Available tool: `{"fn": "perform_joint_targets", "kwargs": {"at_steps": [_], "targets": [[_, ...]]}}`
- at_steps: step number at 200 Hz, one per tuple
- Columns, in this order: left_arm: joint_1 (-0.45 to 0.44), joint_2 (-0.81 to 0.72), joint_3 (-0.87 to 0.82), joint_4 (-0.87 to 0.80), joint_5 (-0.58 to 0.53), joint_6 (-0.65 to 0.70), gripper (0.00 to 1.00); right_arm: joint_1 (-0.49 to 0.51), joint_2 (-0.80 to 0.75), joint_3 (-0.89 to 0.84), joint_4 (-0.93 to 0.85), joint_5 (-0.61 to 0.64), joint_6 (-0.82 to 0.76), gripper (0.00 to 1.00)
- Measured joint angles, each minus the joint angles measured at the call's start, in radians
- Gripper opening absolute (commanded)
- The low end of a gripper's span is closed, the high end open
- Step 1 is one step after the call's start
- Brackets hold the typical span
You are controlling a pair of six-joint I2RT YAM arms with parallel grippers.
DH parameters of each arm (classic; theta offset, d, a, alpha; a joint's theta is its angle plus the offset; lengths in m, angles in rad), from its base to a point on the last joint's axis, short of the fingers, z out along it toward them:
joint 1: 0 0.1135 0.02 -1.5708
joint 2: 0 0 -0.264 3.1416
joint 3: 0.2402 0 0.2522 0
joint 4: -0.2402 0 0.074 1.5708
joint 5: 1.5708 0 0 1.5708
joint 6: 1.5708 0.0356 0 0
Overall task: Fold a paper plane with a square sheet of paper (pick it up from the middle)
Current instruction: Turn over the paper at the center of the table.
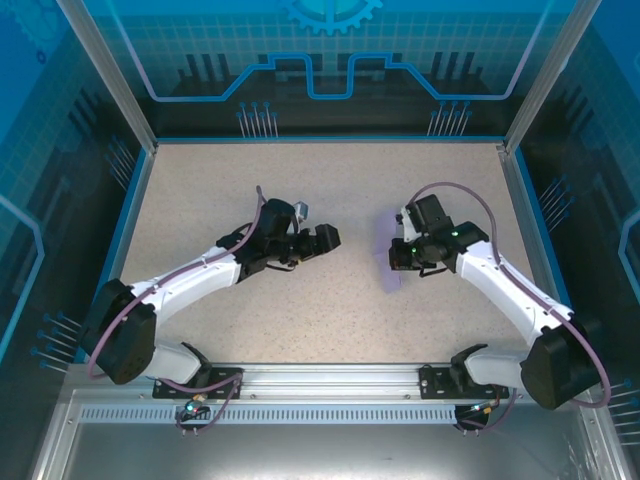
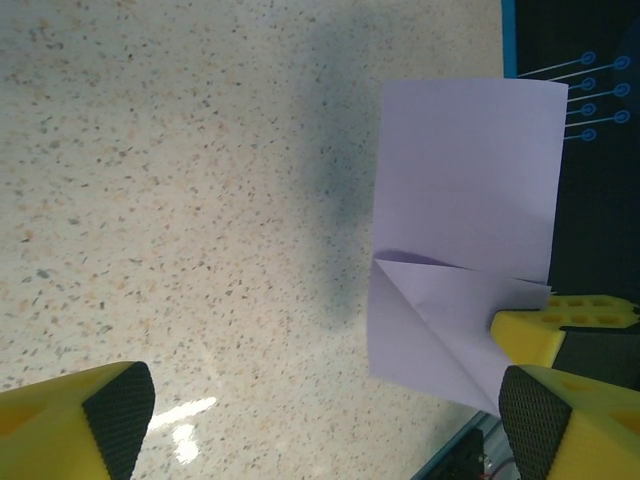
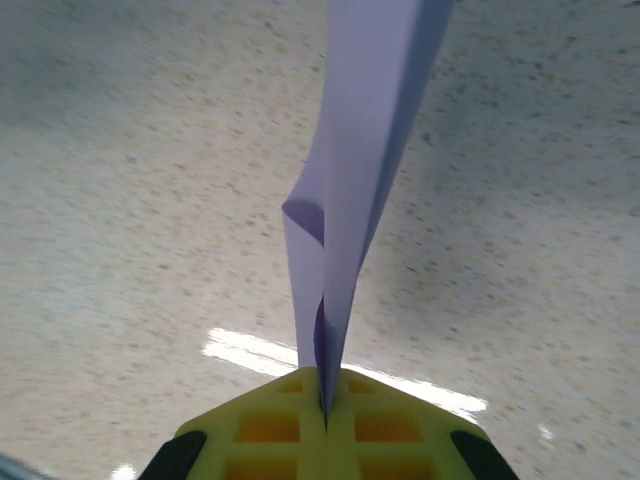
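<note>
- The speckled table [image 1: 330, 200] is carrying both arms at its near edge, and its middle is lying between the two grippers.
- The left arm [image 1: 190, 275] is reaching in from the left, and the right arm [image 1: 500, 280] is reaching in from the right; their wrists are facing each other across a bare gap.
- The square sheet of paper [image 2: 465, 180], lavender and already creased, is hanging lifted off the table at the right arm's tip. From the left wrist view, a flat rectangular part is showing above and a triangular folded flap is slanting across the lower part.
- The right gripper [image 3: 325, 420] is pinching the sheet, its yellow fingers [image 3: 270, 430] pressing together on the folded edge, with the paper running away from them edge-on.
- The left gripper [image 2: 325, 420] is standing wide apart and holding nothing; it is pointing toward the sheet from the left, close to it but not touching.
</note>
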Motion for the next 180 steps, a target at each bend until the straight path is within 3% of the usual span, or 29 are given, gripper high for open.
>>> {"fn": "perform_joint_targets", "kwargs": {"at_steps": [38,90,141,180], "targets": [[0.044,-0.058,0.000,-0.072,-0.008,0.018,0.94,0.139,0.065,0.081,-0.083,0.262,-0.007,0.00],[0.179,-0.197,-0.003,-0.211,-0.031,0.071,0.94,0.345,0.297,0.190,-0.189,0.598,0.030,0.00],[0.315,-0.272,-0.027,-0.315,-0.026,0.115,0.95,0.534,0.554,0.309,-0.289,0.776,0.106,0.02],[0.331,-0.280,-0.045,-0.336,-0.005,0.130,0.96,0.652,0.716,0.393,-0.332,0.784,0.137,0.10]]}}
